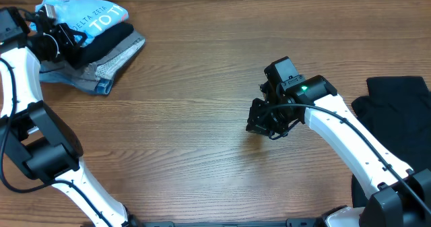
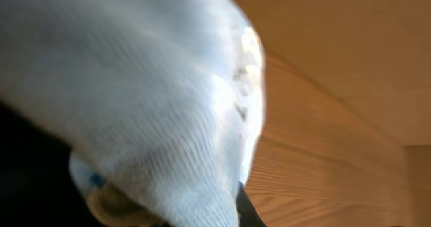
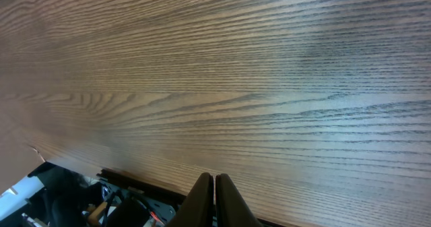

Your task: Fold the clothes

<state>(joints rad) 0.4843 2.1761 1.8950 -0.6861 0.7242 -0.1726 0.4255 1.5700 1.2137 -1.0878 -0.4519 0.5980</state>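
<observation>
Sky-blue knit T-shirt with white lettering (image 1: 94,17) lies on top of a small pile of folded clothes at the far left corner of the brown wood-grain counter (image 1: 202,79). The left tool (image 1: 46,13) sits at the shirt's left edge with its fingers pressed together. It appears to pinch a bunched-up fold of the blue cloth there. Its own camera is about half filled with pale, ribbed blue fabric (image 2: 135,85), blurred by closeness, and only one dark fingertip can be seen.

Under the shirt lie a folded black garment (image 1: 111,38) and, lowest, a folded grey garment with blue trim (image 1: 118,62). The right tool (image 1: 258,124) hangs over bare counter near the middle, well apart from the pile, with its fingers pressed together on nothing. Beyond it, at the right edge, lies a loose black garment (image 1: 397,99) that looks unfolded.

The shirt looks light, soft and limp. It will likely sag and drape from any single grip, and a thin knit can slide out of a shallow pinch. A good hold would take a doubled edge, such as a hem, shoulder seam or folded corner, deep between the fingers. Lifting from one point risks undoing the fold or dragging the garments below. A second grip at the opposite corner would help keep it flat.
</observation>
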